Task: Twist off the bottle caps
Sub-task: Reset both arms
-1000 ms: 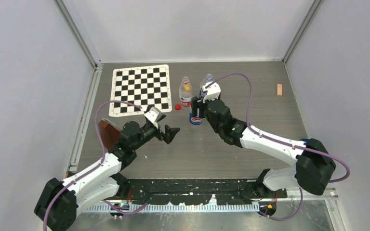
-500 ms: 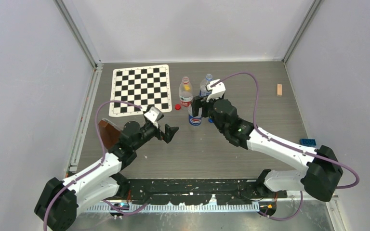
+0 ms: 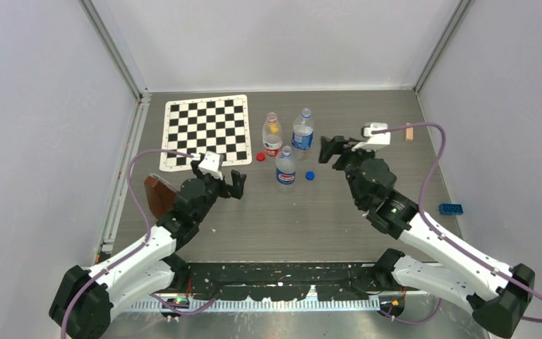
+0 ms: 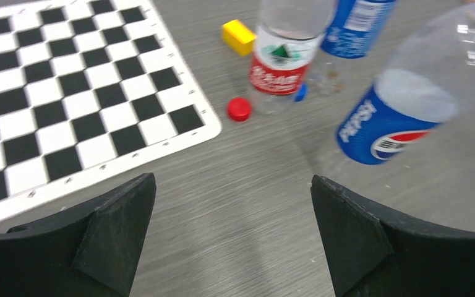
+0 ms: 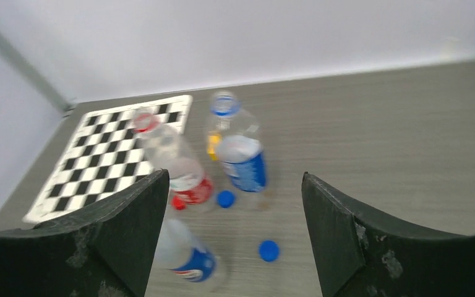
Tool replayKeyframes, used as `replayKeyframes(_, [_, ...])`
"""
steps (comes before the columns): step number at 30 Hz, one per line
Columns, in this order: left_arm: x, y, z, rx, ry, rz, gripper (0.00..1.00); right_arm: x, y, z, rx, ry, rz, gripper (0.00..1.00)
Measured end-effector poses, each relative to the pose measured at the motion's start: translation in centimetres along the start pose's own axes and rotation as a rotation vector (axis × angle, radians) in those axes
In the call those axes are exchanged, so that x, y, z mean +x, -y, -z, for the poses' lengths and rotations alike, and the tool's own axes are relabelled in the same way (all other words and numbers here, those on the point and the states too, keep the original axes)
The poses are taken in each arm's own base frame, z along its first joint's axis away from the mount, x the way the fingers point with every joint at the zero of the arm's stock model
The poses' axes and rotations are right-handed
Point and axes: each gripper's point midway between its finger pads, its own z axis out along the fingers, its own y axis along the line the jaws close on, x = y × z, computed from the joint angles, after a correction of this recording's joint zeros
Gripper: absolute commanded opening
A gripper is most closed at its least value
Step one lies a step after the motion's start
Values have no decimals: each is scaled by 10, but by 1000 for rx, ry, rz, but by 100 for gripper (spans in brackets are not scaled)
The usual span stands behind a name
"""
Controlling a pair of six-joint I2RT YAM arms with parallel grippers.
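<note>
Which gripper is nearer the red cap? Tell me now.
Left. The left gripper sits close by, left of the red cap; the right gripper is farther off, right of the bottles.

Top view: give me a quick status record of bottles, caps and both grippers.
bottles: three, upright; red-label bottle, blue-label bottle, Pepsi bottle nearest the arms
red cap: off, lying on the table by the checkerboard corner
blue cap: off, lying just right of the Pepsi bottle
second blue cap: lying among the bottles
left gripper: open, empty, short of the bottles
right gripper: open, empty, clear of the bottles
</note>
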Motion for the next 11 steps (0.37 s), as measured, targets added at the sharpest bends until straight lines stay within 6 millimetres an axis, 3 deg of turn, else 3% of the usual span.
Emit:
replayKeyframes(4, [5,-24,2,-146,-23,41,100,14,66,12,186,-7,-52,85])
replayKeyframes(7, [2,-36,1,-232,-23,68,100,36,124,23,347,-36,-98,85])
replayKeyframes(11, [1,-51,0,-335,-45,93,100,69,163,32,458,-121,-134,85])
